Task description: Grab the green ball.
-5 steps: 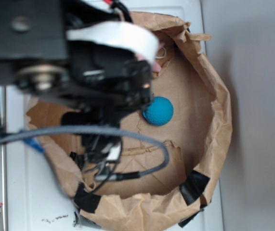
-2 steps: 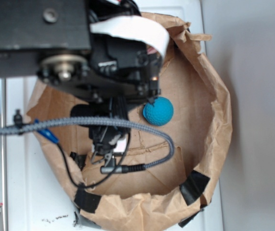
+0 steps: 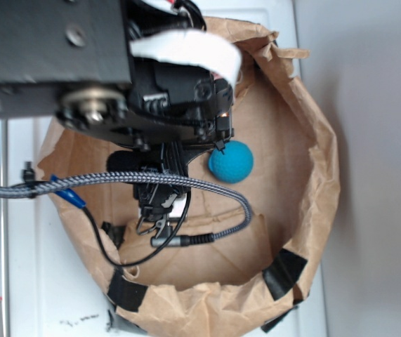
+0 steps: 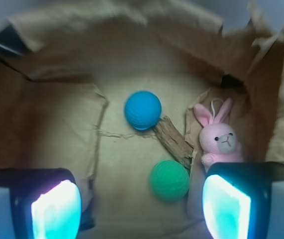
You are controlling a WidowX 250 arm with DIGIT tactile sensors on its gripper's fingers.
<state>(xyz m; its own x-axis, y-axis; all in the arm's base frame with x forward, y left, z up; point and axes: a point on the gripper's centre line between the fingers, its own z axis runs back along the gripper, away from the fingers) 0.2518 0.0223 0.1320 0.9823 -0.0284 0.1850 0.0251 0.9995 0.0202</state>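
Note:
The green ball (image 4: 169, 180) lies on the brown paper floor of the bag, in the wrist view at lower centre. My gripper (image 4: 141, 209) is open above it, and the ball sits between the two fingers, closer to the right finger (image 4: 227, 209) than to the left one (image 4: 56, 211). Nothing is held. The teal-blue ball (image 4: 142, 110) lies further away, also seen in the exterior view (image 3: 230, 161). In the exterior view my arm (image 3: 116, 77) covers the green ball.
A pink toy bunny (image 4: 217, 139) lies just beyond the right finger. A piece of wood lies between the two balls. The crumpled paper bag walls (image 3: 312, 161) ring everything. Black tape (image 3: 282, 272) patches the bag's rim.
My arm has shifted a little to the right over the bag. The blue ball has not moved.

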